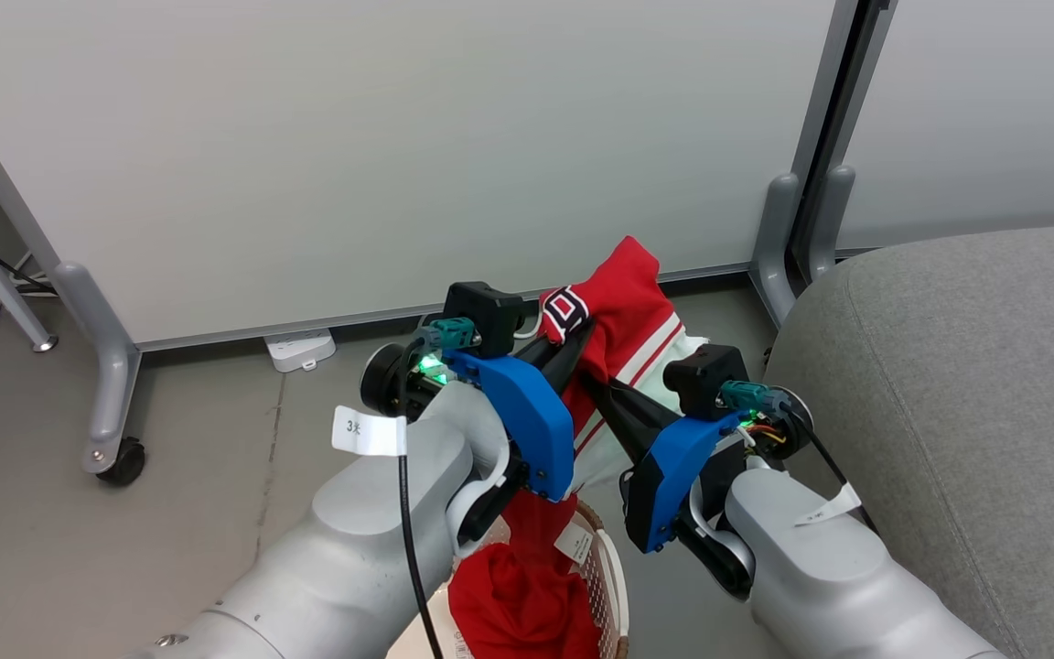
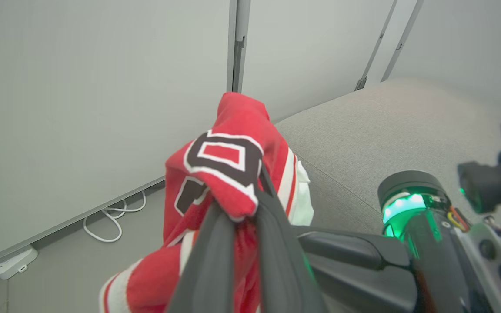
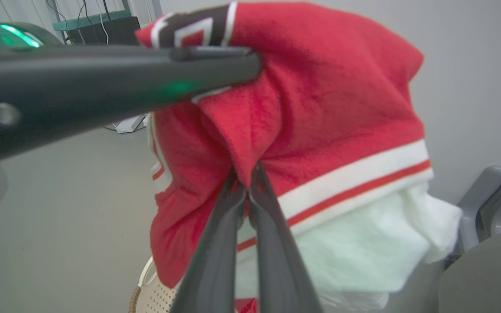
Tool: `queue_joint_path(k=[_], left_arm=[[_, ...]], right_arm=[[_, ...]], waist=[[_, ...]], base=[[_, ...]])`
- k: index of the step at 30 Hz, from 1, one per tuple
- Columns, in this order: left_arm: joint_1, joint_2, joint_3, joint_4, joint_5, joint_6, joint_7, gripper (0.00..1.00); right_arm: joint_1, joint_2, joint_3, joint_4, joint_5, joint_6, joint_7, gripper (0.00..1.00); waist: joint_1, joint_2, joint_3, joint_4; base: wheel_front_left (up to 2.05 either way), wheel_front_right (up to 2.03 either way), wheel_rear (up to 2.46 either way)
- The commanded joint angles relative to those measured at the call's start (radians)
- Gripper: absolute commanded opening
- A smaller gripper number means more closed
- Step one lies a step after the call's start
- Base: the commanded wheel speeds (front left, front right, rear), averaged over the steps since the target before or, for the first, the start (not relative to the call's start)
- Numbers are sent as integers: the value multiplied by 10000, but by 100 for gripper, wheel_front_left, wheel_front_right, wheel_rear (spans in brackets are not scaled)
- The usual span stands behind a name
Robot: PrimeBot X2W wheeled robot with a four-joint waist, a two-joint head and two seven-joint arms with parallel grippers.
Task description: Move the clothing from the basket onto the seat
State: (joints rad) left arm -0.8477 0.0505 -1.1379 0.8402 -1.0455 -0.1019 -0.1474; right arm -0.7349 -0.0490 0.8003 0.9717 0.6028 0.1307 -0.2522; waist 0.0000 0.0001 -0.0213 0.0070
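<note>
Editor: Lettering first. What can be read?

Photographer: On the left forearm, a white tag [image 1: 367,430] reads "3", followed by one character I cannot make out. The red jersey [image 1: 623,302] bears a black block figure [image 2: 224,154] outlined in white, shaped like a 0. A second figure beside it is folded out of reading. The paper tag [image 1: 824,508] on the right forearm is too small to read, as is the garment tag [image 1: 575,542] lower down.

Editor: And the pincers?

Photographer: The left pincer [image 2: 239,208] is clamped narrow on a fold just under that number. The right pincer [image 3: 246,182] is closed tip to tip on a pinch of red fabric above the white-and-red stripes. Together they hold the jersey up over the basket [image 1: 614,586], where more red cloth [image 1: 518,595] lies heaped. I cannot tell whether it belongs to the lifted piece.

Editor: Edges, and room to move?

Photographer: The rounded edge of the grey sofa [image 1: 948,384] runs just beside the right forearm. Pale partition panels [image 1: 399,137] stand close behind the jersey, with a caster [image 1: 122,460] and a white power strip [image 1: 300,348] at their base. A broad stretch of grey floor [image 1: 198,476] lies on the robot's left.
</note>
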Motion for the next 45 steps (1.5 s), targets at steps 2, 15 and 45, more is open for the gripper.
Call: queue_joint_path(k=[2, 15, 45], left_arm=[[-209, 4, -59, 76, -97, 33, -85, 0], [-76, 179, -286, 93, 662, -76, -1120, 100], [6404, 1743, 6796, -4688, 6241, -17, -1184, 100]], right_arm=[[-219, -26, 37, 53, 79, 1, -86, 0], [-270, -24, -471, -332, -468, 3, -139, 0], [535, -26, -2209, -1683, -2233, 1, -143, 0]], waist=[[0, -1, -1, -13], [0, -1, 26, -92], [0, -1, 237, -682]], base=[[0, 0, 0], [0, 0, 0], [0, 0, 0]])
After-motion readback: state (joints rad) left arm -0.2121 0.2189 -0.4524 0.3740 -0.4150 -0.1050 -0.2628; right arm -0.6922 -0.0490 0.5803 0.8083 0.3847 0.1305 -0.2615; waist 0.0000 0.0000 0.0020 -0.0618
